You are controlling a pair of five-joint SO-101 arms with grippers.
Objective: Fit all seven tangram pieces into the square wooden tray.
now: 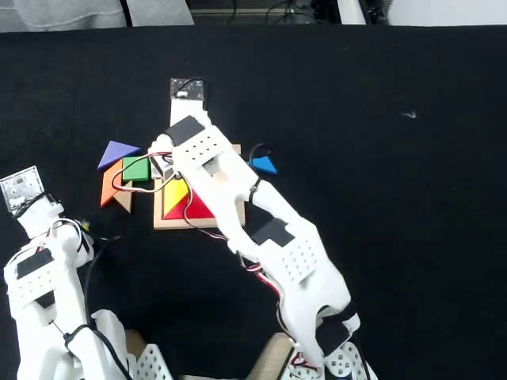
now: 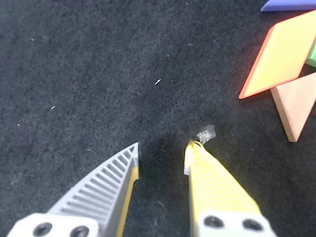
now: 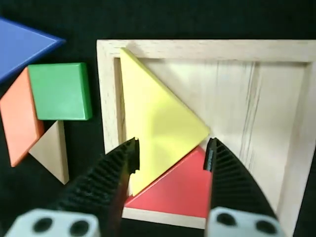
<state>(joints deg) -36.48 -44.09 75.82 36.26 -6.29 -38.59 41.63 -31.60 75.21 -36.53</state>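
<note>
Hovering over wooden tray (image 3: 197,49): right claw (image 3: 172,148) parted wide, gripping nothing, jaws either side of yellow triangle (image 3: 153,123) lying in tray against red triangle (image 3: 177,190). Left claw (image 2: 162,150) parted, empty, above table (image 2: 98,74).

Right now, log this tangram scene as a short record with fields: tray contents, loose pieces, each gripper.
Tray: square wooden tray, partly filled
In tray: yellow triangle, red triangle
Loose beside tray: violet triangle, green square, orange parallelogram, tan triangle, clustered together
Loose on opposite side: blue triangle, alone
Right gripper: open, above the yellow triangle
Left gripper: open, holding nothing, over the black table near the orange parallelogram
Placed: two of seven
</note>
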